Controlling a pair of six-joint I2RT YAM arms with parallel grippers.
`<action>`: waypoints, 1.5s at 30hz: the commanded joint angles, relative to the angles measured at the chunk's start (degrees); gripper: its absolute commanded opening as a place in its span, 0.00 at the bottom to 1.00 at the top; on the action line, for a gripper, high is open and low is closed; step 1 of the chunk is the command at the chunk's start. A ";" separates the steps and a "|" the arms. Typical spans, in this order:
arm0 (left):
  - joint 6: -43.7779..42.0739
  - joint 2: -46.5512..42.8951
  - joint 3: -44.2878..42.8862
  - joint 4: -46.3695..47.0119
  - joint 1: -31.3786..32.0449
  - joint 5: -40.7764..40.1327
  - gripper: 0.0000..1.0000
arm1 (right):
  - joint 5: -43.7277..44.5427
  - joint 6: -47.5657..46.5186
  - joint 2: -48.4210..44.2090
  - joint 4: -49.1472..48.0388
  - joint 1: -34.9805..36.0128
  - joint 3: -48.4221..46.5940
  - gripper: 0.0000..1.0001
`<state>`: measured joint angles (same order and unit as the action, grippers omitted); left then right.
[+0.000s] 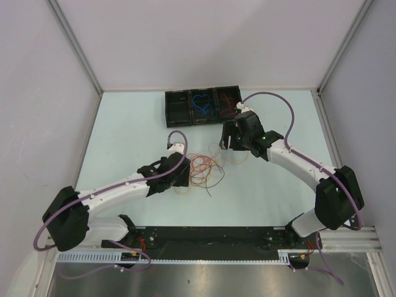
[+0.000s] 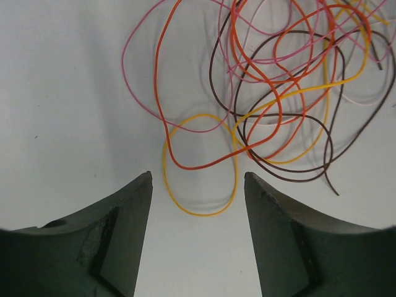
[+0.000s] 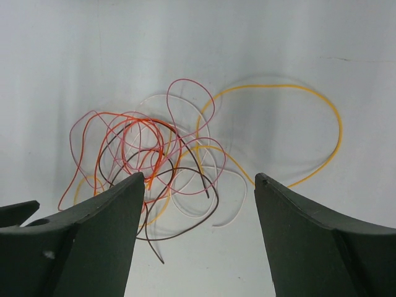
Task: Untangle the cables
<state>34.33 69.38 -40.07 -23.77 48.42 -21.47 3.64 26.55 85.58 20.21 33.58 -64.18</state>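
Note:
The cables [image 1: 204,170] lie in a loose tangle on the table between my two arms: orange-red, pink, yellow, dark brown and white strands looped over one another. My left gripper [image 1: 184,176] sits at the tangle's left edge. In the left wrist view this gripper [image 2: 198,179] is open, and a small yellow loop [image 2: 199,164] lies on the table just ahead of its tips, untouched. My right gripper [image 1: 230,147] hovers above the tangle's far right side. The right wrist view shows it [image 3: 199,178] open and empty over the pile [image 3: 148,154]. A wide yellow loop [image 3: 334,124] spreads off to the right.
A black tray [image 1: 167,110] with three compartments stands at the back of the table. Its middle compartment holds a blue cable [image 1: 201,104] and its right one a red cable [image 1: 228,106]. Grey walls enclose the table on three sides.

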 commanded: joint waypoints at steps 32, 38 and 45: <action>-15.87 10.60 -90.66 -31.44 0.18 1.52 0.00 | -8.29 0.26 -20.44 -1.48 -6.95 0.46 0.80; -13.24 4.27 -76.48 -27.11 0.09 3.46 0.00 | -14.61 -2.98 -28.62 -4.55 -7.66 0.46 0.83; -7.00 8.92 -82.61 -36.07 -1.57 7.05 0.02 | -26.74 -6.94 -33.02 -9.57 -7.66 0.46 0.85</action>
<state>23.09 76.90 -118.37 -54.35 48.18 -18.61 -14.22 23.03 54.17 15.81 26.06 -63.53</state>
